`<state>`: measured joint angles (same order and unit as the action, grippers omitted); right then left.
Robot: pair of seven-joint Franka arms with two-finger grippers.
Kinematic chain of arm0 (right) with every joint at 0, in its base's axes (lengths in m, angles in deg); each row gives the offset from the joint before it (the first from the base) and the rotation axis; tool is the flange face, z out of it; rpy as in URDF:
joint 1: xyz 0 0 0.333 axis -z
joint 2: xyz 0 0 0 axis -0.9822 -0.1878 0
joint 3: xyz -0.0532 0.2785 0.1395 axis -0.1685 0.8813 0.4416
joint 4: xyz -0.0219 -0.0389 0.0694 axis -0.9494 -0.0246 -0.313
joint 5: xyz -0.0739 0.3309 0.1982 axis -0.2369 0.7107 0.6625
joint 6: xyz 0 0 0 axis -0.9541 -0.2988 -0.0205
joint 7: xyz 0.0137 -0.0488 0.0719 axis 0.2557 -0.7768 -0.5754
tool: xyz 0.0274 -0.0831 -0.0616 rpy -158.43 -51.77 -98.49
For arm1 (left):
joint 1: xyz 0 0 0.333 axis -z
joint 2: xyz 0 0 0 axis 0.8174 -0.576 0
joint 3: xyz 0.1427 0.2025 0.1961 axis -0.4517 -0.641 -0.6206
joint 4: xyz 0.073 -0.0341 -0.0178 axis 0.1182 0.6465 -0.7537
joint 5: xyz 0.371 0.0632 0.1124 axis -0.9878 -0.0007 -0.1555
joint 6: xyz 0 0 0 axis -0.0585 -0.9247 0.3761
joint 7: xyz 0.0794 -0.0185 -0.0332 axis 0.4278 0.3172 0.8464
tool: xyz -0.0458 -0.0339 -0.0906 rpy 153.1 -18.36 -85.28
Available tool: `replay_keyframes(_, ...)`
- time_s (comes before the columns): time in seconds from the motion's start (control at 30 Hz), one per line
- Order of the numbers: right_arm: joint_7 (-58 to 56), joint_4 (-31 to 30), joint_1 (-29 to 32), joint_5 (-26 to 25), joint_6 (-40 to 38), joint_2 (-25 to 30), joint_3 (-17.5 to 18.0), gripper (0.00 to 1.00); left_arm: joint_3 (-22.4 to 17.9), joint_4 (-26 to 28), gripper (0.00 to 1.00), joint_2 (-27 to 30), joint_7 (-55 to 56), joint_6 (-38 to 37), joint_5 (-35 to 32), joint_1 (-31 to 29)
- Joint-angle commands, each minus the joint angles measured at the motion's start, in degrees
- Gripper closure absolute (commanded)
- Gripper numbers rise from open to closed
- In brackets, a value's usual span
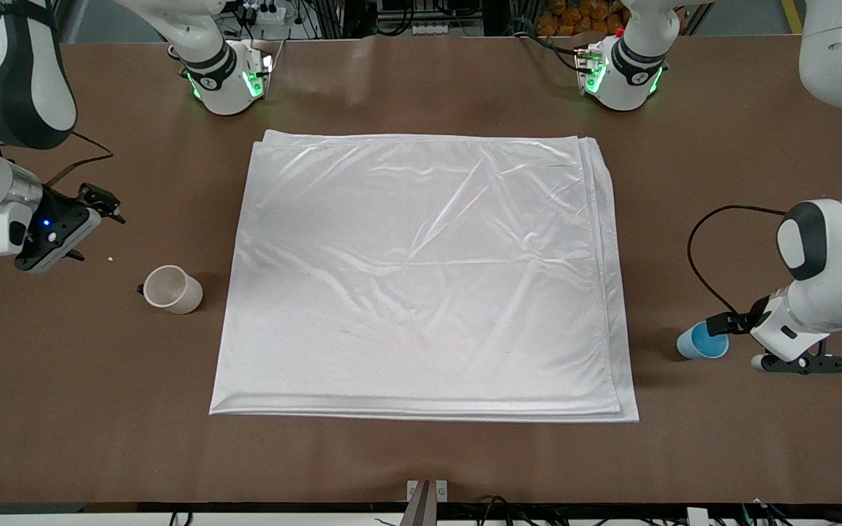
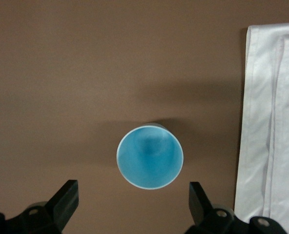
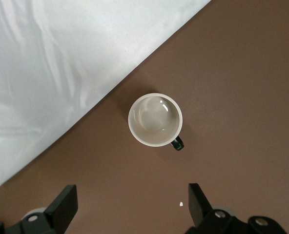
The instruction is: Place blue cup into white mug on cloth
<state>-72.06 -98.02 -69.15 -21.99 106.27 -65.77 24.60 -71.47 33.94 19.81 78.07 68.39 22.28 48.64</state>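
Looking at the front view with the cloth (image 1: 421, 277) as my clock centre, the blue cup (image 1: 702, 341) stands upright on the bare counter (image 1: 421, 453) at about four o'clock, just off the cloth's edge toward the left arm's end. The left end effector (image 2: 133, 189) hangs well above the counter beside it, fingers spread wide and holding nothing. My first worry is right there: the cup is tapered and looks light, so if I close off-centre or too high on the wall, I expect it to squirt out or tip over. The arm's black cable (image 1: 695, 248) loops close by and could nudge it as well. Farther off, at about nine o'clock, the white mug (image 1: 172, 289) also sits on the counter, not on the cloth, with its handle (image 3: 177, 144) pointing away from the cloth. The right end effector (image 3: 132, 191) hovers over the counter near it, fingers likewise spread and empty. A finger landing on that handle would twist the mug. I judge the fit to be snug, so a slightly tilted cup could catch on the rim and knock the mug down. Farthest, the shiny cloth shows wrinkles across its middle and folded layers toward three o'clock, and a mug set on a ridge may rock or slide.
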Motion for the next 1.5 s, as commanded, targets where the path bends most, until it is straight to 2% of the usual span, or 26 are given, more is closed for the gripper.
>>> replay_keyframes(0.0, -10.93, -1.21, 1.66, 1.06, 3.47, -3.12, 0.57, 0.00, 0.37, -2.36, 0.00, -3.50, -0.69, 3.59, -1.43, -0.32)
replay_keyframes(0.23, -21.65, -0.94, 1.92, 0.36, 9.62, -8.22, 0.48, 0.00, 0.29, -2.80, 0.00, -6.40, -0.69, 6.32, -1.52, -0.32)
replay_keyframes(0.7, -34.05, -0.94, 2.89, -3.42, 18.32, -15.16, 0.48, 0.00, 0.29, -2.89, 0.00, -7.90, -0.78, 7.03, -1.96, -0.49)
replay_keyframes(0.9, -34.94, -0.94, 3.15, -8.08, 21.23, -16.92, 0.48, 0.00, 0.29, -4.73, 0.00, -6.05, -0.69, 6.94, -1.96, -0.93)
replay_keyframes(1.47, -36.96, -1.21, 5.09, -8.61, 24.74, -22.72, 0.57, 0.00, 0.29, -3.94, 0.00, -7.02, -0.69, 6.50, -2.13, -2.95)
